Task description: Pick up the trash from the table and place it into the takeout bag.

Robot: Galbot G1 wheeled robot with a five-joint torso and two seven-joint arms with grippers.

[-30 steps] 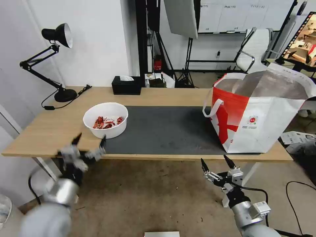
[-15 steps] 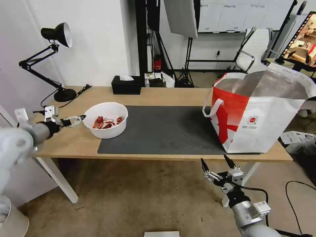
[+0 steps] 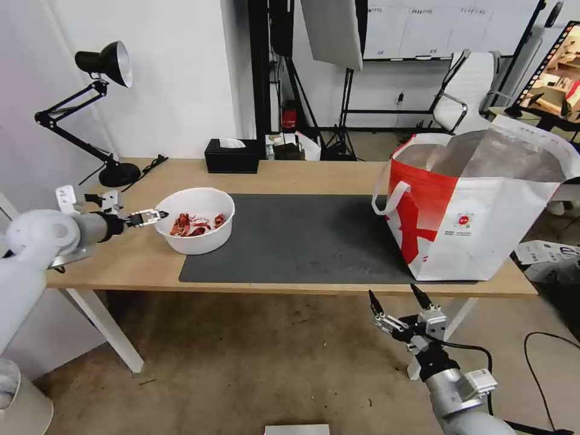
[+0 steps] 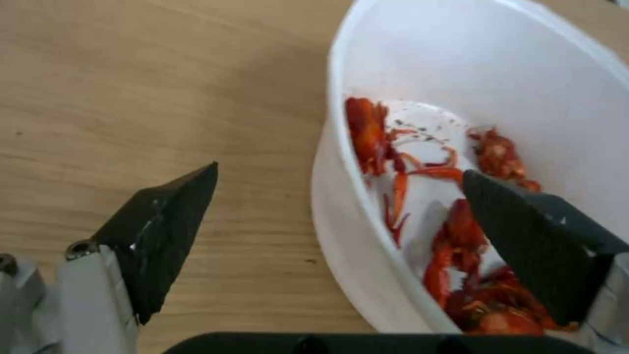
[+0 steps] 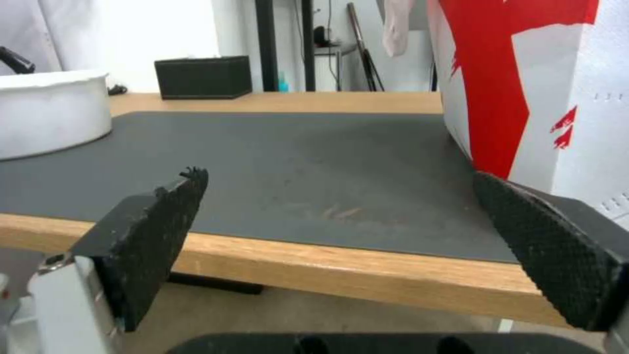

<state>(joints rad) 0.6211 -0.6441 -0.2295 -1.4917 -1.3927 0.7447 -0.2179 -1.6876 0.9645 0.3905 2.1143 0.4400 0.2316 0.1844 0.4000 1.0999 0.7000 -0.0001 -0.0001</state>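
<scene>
Left gripper (image 3: 158, 214) is spread wide, straddling the near rim of the white bowl of red shells (image 3: 194, 220), one finger inside, one outside. Thin rim pinch, so my guess is it tips and dumps shells on the table (image 3: 290, 172). Right gripper (image 3: 400, 304) hangs splayed just off the front table edge, above table height, in front of the takeout bag (image 3: 477, 211).

There is one white bowl (image 3: 194, 220), one takeout bag (image 3: 477, 205), one lamp (image 3: 99, 109), one tissue box (image 3: 232, 156) and two grippers.
</scene>
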